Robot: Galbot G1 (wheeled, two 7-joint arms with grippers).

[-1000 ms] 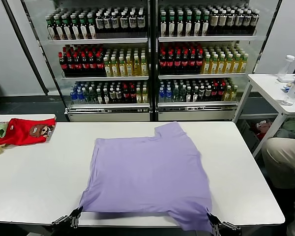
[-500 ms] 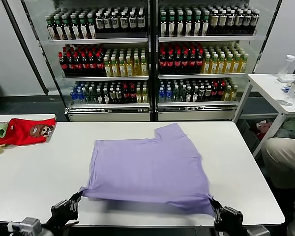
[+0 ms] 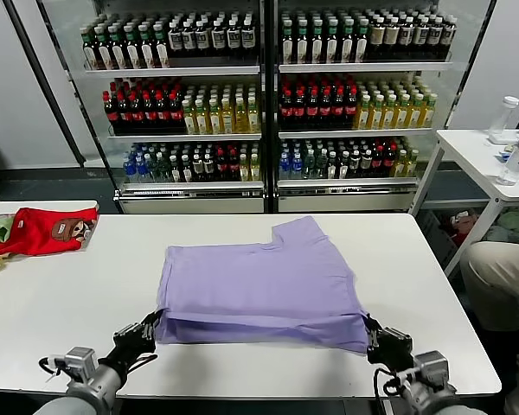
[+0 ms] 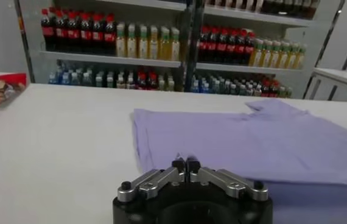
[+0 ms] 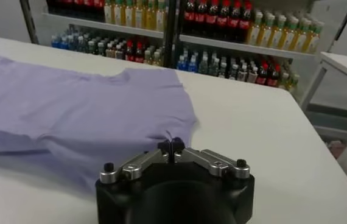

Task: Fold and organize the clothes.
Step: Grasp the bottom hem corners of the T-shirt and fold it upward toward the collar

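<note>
- Both sets of jaws are pressed fully together, each pinching a near corner of the lavender T-shirt [image 3: 264, 290]: my left gripper [image 3: 152, 325] has the near-left corner of the hem, my right gripper [image 3: 369, 332] the near-right one. The wrist views confirm it, with the left fingertips [image 4: 185, 164] meeting over purple cloth and the right fingertips [image 5: 171, 145] nipping a small peak of fabric.
- I hold the two corners level and raised just off the white table [image 3: 60, 303] so the near edge comes up as one straight line. A shadowed gap shows under that lifted edge, while the rest of the shirt lies flat on the tabletop, roughly centred and a little towards the far side.
- My reading is that I am partway into a fold, meaning to carry the near hem away from me over the body of the shirt; gripping both ends keeps the fold line square.
- The shirt lies plain side up. One sleeve [image 3: 304, 232] juts out at the far-right corner, pointing towards the drinks cooler [image 3: 268, 104]. Its visible shape is wider than deep, so the long axis runs left to right across the table, parallel to the near edge.
- A red garment [image 3: 43, 230] sits well apart at the far left, untouched.
</note>
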